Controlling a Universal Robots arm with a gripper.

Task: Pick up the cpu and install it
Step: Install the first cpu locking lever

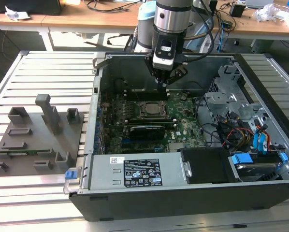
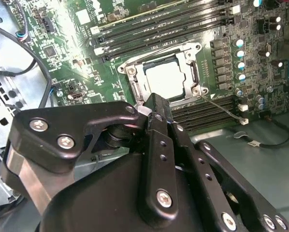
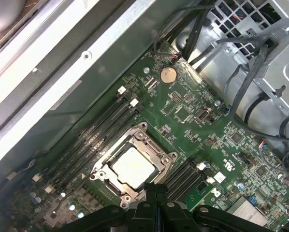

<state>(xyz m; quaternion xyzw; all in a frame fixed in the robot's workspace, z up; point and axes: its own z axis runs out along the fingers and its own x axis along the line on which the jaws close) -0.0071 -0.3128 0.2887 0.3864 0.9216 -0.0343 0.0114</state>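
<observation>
Status: the cpu (image 3: 132, 167), a small flat square chip with a pale silvery metal top, lies flat inside the metal-framed socket (image 3: 102, 170) on the green motherboard (image 3: 202, 145), within the open black computer case (image 1: 183, 198). In both wrist views its edges run parallel with the frame, and I see no corner riding up.

My gripper (image 1: 164, 85) hangs above the board, near the socket and clear of the chip. My 2 black fingers (image 2: 156, 125) are pressed together with nothing between them; I carry no load.

Grey plastic fixture blocks (image 1: 38, 137) stand on the slatted metal table (image 1: 48, 72) at the exterior view's left, well apart from the case and from me.

Assessment: pick-up and placement appear complete, judged from the chip's seat in the socket. Whether the socket's retaining frame and lever are clamped down over it, I cannot tell. That is the 1 item I leave open.
</observation>
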